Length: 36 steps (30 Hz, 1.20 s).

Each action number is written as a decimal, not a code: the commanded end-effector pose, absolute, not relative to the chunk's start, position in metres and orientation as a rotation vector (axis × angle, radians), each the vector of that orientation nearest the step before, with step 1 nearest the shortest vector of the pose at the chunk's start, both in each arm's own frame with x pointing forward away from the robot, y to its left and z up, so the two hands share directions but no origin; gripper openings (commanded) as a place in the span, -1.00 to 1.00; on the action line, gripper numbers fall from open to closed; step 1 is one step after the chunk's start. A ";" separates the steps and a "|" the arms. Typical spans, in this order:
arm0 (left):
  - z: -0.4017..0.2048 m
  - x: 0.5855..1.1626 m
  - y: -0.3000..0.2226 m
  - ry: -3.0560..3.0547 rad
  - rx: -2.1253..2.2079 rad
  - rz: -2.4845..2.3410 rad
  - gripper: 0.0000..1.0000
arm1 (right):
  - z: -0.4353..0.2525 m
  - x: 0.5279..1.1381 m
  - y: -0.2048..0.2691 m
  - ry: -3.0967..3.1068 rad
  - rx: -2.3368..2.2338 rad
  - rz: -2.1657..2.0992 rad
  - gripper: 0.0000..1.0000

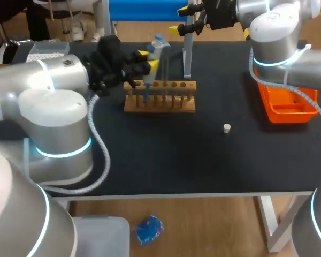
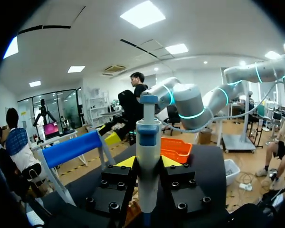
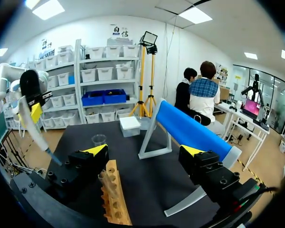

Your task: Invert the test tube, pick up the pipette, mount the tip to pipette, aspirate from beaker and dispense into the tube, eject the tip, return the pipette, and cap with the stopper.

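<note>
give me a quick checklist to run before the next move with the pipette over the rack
1. Hold on the pipette: left gripper is shut on it from both sides, ok.
2. Mounted tip: a thin blue end shows below the body, ok.
3. That end lined up with a hole in the wooden rack: cannot tell.
4. Clearance: right gripper is open and beyond the rack, ok.
5. Reach to the stopper: it lies free on the table, to the right of the rack, ok.
</note>
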<state>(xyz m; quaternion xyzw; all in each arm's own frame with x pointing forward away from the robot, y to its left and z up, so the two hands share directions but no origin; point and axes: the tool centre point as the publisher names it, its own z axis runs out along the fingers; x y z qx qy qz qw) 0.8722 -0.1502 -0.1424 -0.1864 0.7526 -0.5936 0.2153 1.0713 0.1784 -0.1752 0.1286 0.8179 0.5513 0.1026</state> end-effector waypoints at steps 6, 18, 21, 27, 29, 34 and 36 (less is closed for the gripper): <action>-0.129 0.905 -0.059 2.248 -0.487 -1.629 -1.00 | -0.175 1.071 0.178 2.418 0.379 1.626 1.00; -0.134 0.929 -0.027 2.225 -0.548 -1.599 -1.00 | -0.175 1.071 0.178 2.418 0.379 1.626 1.00; -0.134 0.929 -0.027 2.225 -0.548 -1.599 -1.00 | -0.175 1.071 0.178 2.418 0.379 1.626 1.00; -0.134 0.929 -0.027 2.225 -0.548 -1.599 -1.00 | -0.175 1.071 0.178 2.418 0.379 1.626 1.00; -0.134 0.929 -0.027 2.225 -0.548 -1.599 -1.00 | -0.175 1.071 0.178 2.418 0.379 1.626 1.00; -0.134 0.929 -0.027 2.225 -0.548 -1.599 -1.00 | -0.175 1.071 0.178 2.418 0.379 1.626 1.00; -0.136 0.937 -0.028 2.218 -0.595 -1.568 -1.00 | -0.175 1.071 0.178 2.418 0.379 1.626 1.00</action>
